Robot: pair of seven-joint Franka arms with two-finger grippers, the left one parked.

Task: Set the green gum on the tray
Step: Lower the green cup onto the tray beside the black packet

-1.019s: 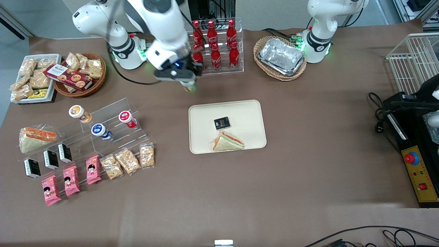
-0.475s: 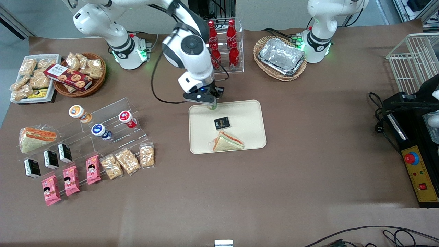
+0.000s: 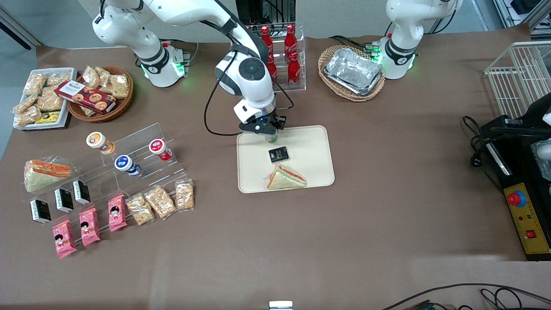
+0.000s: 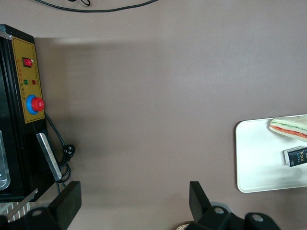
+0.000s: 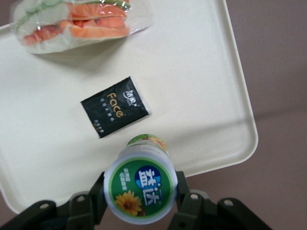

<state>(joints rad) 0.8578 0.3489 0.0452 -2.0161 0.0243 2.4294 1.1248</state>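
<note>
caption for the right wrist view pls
Gripper holding the green gum above the tray, near a black packet and sandwich.

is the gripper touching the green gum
Touching. In the right wrist view the gripper has a finger pressed on each side of the green gum, holding it above the tray.

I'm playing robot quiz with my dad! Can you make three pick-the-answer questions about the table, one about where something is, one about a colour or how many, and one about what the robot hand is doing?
1. Where is the green gum?
A. over the tray's edge
B. in the wicker basket
C. on the wire rack

2. What colour is the small packet on the tray?
A. pink
B. black
C. yellow

3. What is the gripper doing?
A. open and empty
B. shut on the green gum
C. holding the sandwich

Answers: 1 A, the bottle sits above the tray's rim. 2 B, the packet is black. 3 B, the fingers clamp the gum.
</note>
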